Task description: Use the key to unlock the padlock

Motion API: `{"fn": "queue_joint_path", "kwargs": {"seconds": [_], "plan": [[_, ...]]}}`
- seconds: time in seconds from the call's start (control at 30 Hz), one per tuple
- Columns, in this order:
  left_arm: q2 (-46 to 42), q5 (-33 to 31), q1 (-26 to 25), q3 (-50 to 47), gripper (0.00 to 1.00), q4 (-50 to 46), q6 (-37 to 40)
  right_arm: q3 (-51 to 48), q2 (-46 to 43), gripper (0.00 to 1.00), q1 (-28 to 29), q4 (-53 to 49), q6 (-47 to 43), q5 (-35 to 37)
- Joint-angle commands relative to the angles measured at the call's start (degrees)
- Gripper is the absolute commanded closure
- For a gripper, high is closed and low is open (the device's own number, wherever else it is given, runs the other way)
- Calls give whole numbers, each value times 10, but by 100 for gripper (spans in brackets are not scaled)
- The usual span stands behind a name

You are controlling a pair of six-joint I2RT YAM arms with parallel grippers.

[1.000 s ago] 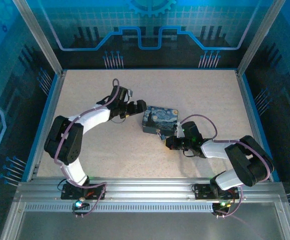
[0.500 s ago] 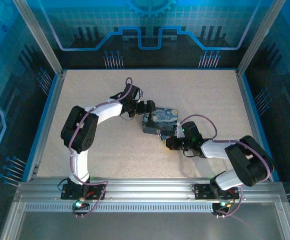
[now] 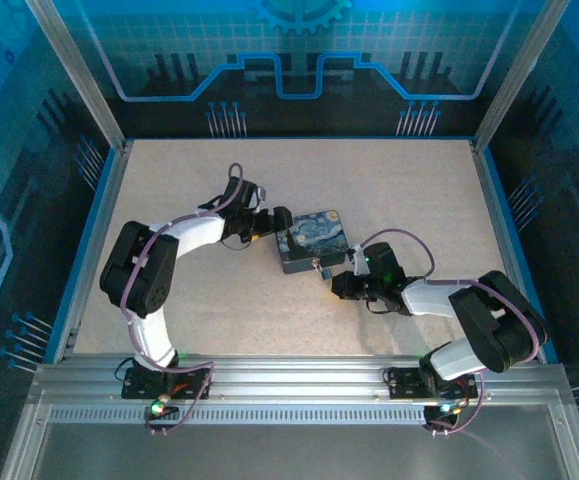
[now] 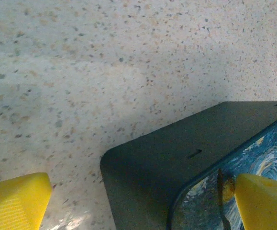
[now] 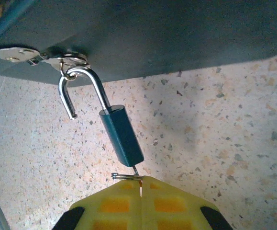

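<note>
Turned rectangular dark-blue starry-print tin box (image 3: 312, 240) slightly, nudged it left. Pulled left gripper (image 3: 280, 227) back w/ elbow out left.

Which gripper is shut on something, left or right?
The right gripper: its yellow fingers are pressed together on the key at the base of the padlock. The left gripper is open, fingers wide apart astride a corner of the tin.

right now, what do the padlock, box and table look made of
Padlock: dark teal body, matte, likely painted metal or plastic; its shackle is shiny metal, with mirror-like highlights. Box: looks like thin painted tin, smooth rounded corner, printed lid. Table: speckled, stone-like surface, possibly laminate.
</note>
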Motion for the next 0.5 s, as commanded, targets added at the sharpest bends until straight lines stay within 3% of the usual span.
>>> {"fn": "queue_joint_path", "kwargs": {"seconds": [0.0,0.23,0.47], "plan": [[-6,-21,10,-36,2,-42,10,0,14,95,-10,-4,6,-16],[-13,-20,12,-38,2,-38,7,3,21,93,-10,2,8,-26],[-18,-19,12,-30,2,-43,7,-23,-5,78,-42,-3,21,-26]]}}
